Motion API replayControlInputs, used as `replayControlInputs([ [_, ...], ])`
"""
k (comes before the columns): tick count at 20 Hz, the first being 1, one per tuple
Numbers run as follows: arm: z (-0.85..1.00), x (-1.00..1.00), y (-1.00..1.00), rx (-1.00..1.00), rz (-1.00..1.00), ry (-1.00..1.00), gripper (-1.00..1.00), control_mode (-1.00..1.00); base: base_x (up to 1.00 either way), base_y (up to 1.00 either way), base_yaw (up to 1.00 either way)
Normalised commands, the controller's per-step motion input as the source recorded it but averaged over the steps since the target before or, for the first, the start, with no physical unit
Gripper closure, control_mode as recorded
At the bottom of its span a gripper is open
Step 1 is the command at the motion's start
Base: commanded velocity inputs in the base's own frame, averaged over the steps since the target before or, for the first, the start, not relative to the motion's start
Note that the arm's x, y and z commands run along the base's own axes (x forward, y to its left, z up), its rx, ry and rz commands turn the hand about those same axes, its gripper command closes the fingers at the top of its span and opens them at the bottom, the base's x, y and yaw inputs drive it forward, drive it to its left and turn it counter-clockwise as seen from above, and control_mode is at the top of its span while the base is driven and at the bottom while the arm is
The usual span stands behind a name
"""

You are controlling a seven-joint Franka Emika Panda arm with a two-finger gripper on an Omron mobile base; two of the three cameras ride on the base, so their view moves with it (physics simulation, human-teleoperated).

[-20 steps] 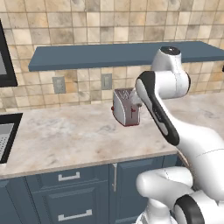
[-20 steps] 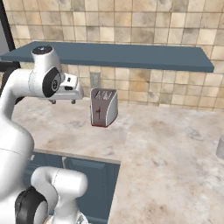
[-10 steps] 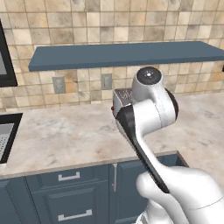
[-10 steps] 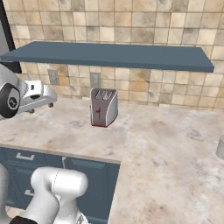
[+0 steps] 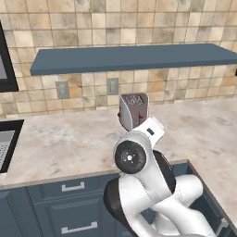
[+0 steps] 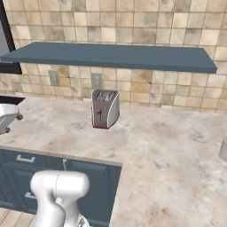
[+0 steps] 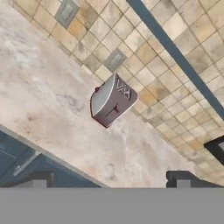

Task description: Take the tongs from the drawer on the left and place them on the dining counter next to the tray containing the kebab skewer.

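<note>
Two dark fingertips (image 7: 180,178) stand far apart at the bottom of the hand view, so the gripper (image 7: 109,179) is spread wide and carries nothing, ready, I judge, for a handle or a tool. It looks along the counter (image 7: 39,87) at the toaster (image 7: 111,101), with a dark blue drawer front (image 7: 17,162) just below the stone edge. From the left base view the arm (image 5: 139,162) is folded low before the cabinets, probably to get down to drawer height. A shallow drawer (image 5: 71,187) with a short silver handle (image 5: 73,187) sits closed under the counter edge; the tongs are presumably inside it, hidden, so the drawer needs pulling out first.
</note>
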Motion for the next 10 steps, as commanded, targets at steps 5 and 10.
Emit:
replayControlInputs([
  [5,-0.33,-0.68,0.51,-0.31,0.08,-0.21,-1.00,-1.00,0.00,0.00,0.00],
  [10,-0.36,-0.48,0.67,-0.36,0.08,-0.12,-1.00,-1.00,0.00,0.00,0.00],
])
